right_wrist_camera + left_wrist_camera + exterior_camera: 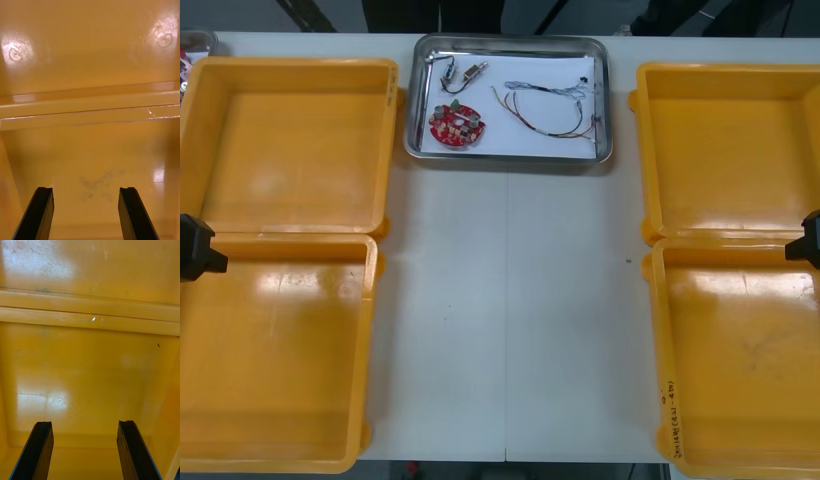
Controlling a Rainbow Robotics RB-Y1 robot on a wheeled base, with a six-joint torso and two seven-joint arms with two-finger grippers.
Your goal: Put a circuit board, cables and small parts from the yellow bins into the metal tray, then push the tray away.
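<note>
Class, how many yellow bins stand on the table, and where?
4: far left bin, near left bin, far right bin, near right bin; the metal tray lies between the far pair. None seems hidden.

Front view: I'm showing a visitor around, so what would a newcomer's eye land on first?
The shiny rectangular metal tray at the far middle of the table holds a round red circuit board, thin coloured cables and small metal parts. Four big yellow plastic bins flank it, two each side. The left gripper and right gripper hang open over the side bins.
</note>
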